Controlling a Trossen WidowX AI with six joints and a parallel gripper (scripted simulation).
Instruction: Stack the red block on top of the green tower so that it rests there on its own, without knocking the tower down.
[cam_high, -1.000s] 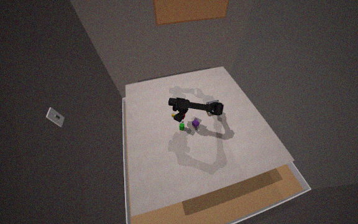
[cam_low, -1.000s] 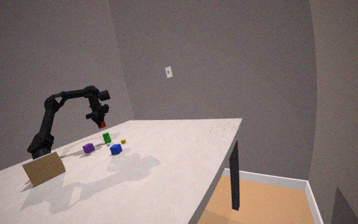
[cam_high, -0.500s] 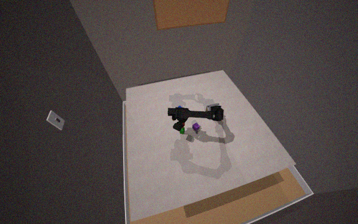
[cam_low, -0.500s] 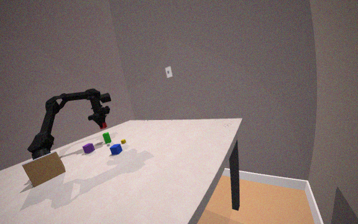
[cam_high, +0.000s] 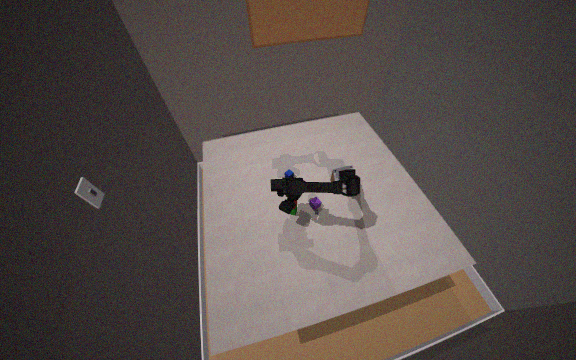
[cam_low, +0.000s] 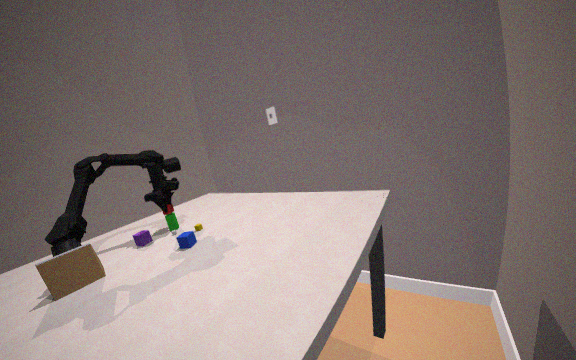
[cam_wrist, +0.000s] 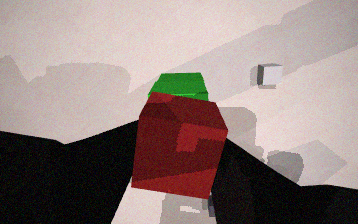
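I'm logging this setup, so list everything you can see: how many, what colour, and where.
red block: one, red, clamped in the gripper just above the green tower
green tower: one, green, upright on the table under the gripper
purple block: one, purple, on the table left of the tower in the exterior view
blue block: one, blue, on the table in front of the tower
yellow block: one, small, yellow, right of the tower
cardboard box: one, tan, by the arm's base
table: one, white top, dark leg
wall plate: one, white, on the wall
gripper: one, black, shut on the red block

arm (cam_low: 85, 180): arched, reaching down | hand (cam_low: 168, 208): clamped, apparently tilted
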